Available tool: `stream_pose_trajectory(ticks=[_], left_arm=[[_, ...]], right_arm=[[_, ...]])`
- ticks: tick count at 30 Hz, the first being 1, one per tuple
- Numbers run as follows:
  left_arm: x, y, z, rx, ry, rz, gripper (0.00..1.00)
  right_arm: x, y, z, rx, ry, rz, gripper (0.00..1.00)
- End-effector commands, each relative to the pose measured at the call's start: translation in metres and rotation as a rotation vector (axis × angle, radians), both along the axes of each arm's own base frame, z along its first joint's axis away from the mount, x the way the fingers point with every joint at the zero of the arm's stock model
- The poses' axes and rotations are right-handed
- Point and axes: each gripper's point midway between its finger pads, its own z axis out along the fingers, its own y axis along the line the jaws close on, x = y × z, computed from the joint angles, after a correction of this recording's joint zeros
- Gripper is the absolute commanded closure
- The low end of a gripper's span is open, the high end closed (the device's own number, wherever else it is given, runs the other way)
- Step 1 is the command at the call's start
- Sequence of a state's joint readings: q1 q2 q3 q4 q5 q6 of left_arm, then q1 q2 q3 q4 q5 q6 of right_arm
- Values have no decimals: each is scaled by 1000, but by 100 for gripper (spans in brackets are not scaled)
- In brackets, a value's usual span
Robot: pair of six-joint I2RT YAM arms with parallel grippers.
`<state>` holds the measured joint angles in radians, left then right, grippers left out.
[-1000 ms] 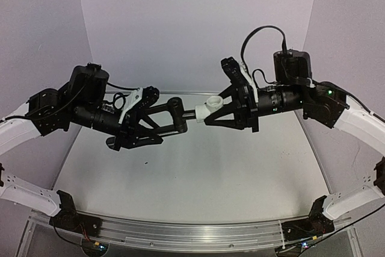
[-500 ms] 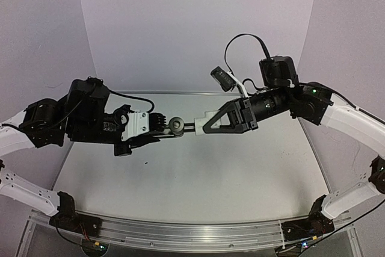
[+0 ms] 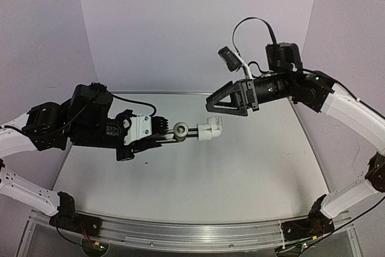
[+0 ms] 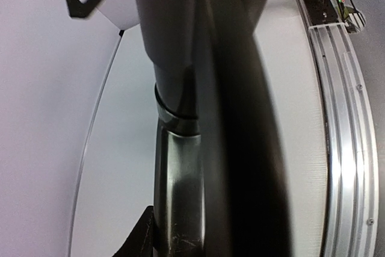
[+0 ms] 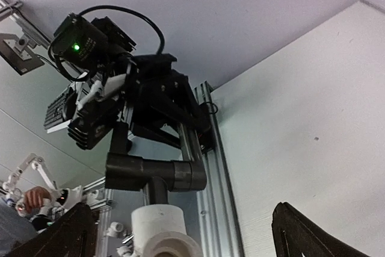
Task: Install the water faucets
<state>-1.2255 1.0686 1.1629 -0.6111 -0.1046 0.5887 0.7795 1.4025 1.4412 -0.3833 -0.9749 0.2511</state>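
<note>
Wide apart is how I read the right jaws: on the right wrist camera their two tips sit in the bottom corners of the view with open space between them, and they grip nothing. From the overhead camera I see them hanging in the air just above and to the right of the white fitting (image 3: 210, 129), near it but not touching.

The left jaws are clenched on the black pipe (image 3: 179, 129). They hold its near end, and the pipe sticks out roughly level toward the right side, well above the counter (image 3: 240, 179). Partway along, the pipe has a thick bent elbow and then a thinner stem, and the white fitting sits on the far tip of that stem.

On the right wrist camera I look along the same stack. The round white fitting is at the bottom edge, with a short dark stem above it. The black elbow lies crosswise above that, and the left jaws are closed on the pipe behind it.

The middle of my left wrist camera's view is taken up by the pipe, dark and blurred, running away from the lens. I can make out a joint line across it, but not where the jaws meet it. A ribbed metal rail (image 4: 340, 148) runs down the right side of that view, along the counter's edge.
</note>
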Motion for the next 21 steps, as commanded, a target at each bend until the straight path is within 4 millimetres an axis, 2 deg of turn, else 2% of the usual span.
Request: stream_pose_trajectory(ticks=[1, 4, 8, 10, 14, 21], left_arm=[[2, -7, 50, -238, 145, 72, 100], [1, -8, 52, -304, 301, 73, 100], [5, -8, 57, -371, 511, 69, 100], [6, -11, 63, -393, 610, 59, 100], [-7, -23, 68, -365, 792, -10, 100], [-32, -30, 80, -330, 974, -157, 100]], right_arm=[[10, -19, 67, 98, -528, -79, 2], [16, -34, 86, 91, -846, -131, 2], [7, -45, 101, 112, -1108, -131, 2], [1, -44, 97, 108, -1216, -106, 2], [-13, -36, 82, 83, -1376, -29, 2], [-23, -27, 61, 64, -1494, 63, 2]])
